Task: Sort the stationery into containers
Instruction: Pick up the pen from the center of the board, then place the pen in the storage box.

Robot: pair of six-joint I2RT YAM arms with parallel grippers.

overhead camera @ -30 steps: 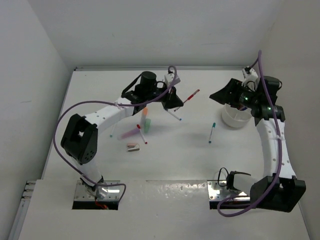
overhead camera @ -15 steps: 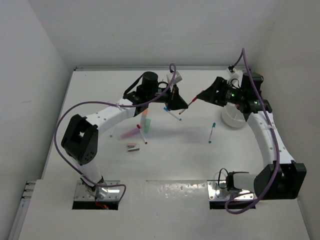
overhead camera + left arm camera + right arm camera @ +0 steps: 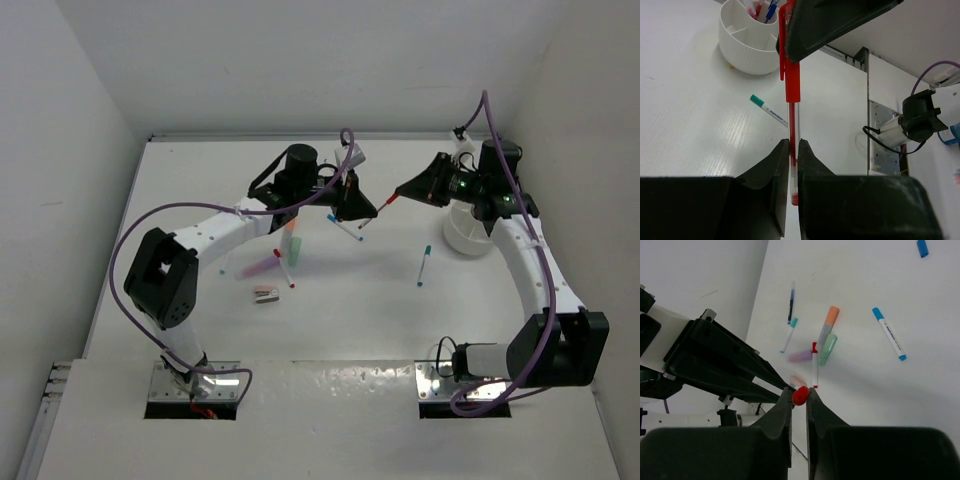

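arms angled toward each other, both jaws gripping red pen (image 3: 793, 115)

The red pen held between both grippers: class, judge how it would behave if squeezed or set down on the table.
Probably stiff: the red pen spans straight between the left gripper and right gripper. Likely light, being thin. Its round barrel may roll once released.

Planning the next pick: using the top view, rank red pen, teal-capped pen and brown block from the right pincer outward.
1. Red pen, gripped by the right pincer at its cap.
2. Teal-capped pen, lying lower in the view.
3. Brown block, far left.
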